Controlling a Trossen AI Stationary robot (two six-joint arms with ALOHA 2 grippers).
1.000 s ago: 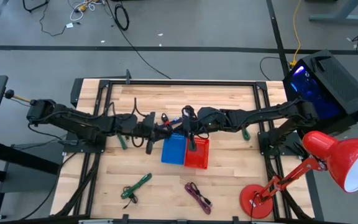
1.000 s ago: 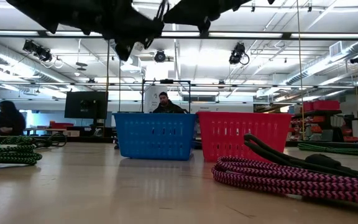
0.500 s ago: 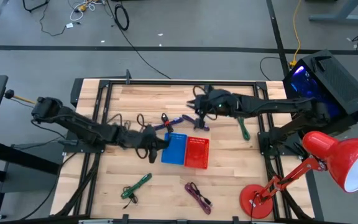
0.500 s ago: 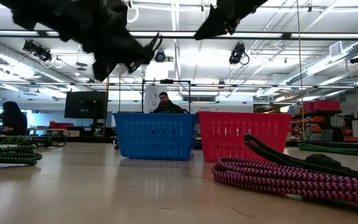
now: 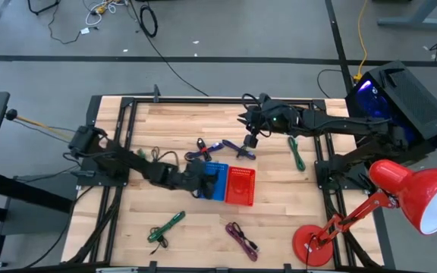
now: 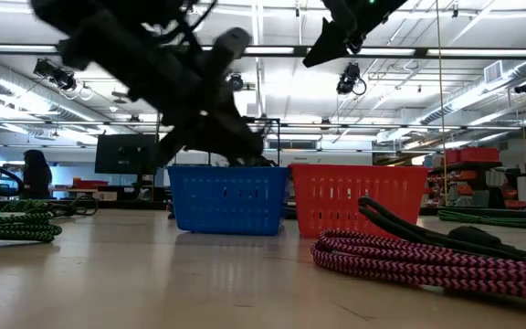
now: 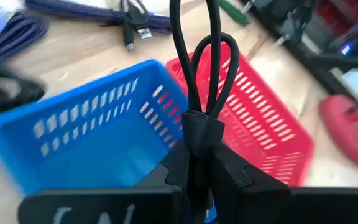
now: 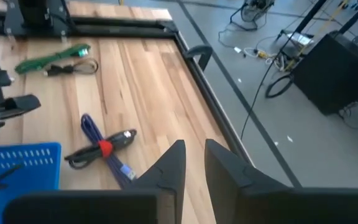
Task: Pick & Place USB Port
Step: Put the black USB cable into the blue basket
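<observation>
From above, the left gripper [image 5: 201, 180] hung over the edge of the blue basket [image 5: 217, 180], which sat against the red basket [image 5: 240, 186] on the wooden table [image 5: 279, 220]. The right gripper [image 5: 250, 136] hovered well away from both baskets, near a purple cable [image 5: 220, 149] lying on the table. A green cable [image 5: 165, 226] and a pink cable [image 5: 241, 239] lay beyond the baskets from the fingers.

At table level, the left arm showed as a dark blur above the blue basket [image 6: 227, 198], with the red basket [image 6: 358, 196] beside it and the coiled pink cable [image 6: 409, 256] in the foreground.

In the left wrist view, the fingers [image 7: 229, 169] were clamped on a looped black cable [image 7: 199, 81], which stood out beyond them above the seam where the blue basket [image 7: 73, 137] met the red basket [image 7: 260, 118].

In the right wrist view, the fingers [image 8: 174, 163] stood slightly apart and held nothing. The purple cable [image 8: 101, 149] lay on the wood beyond them, and a green cable [image 8: 55, 59] farther off.
</observation>
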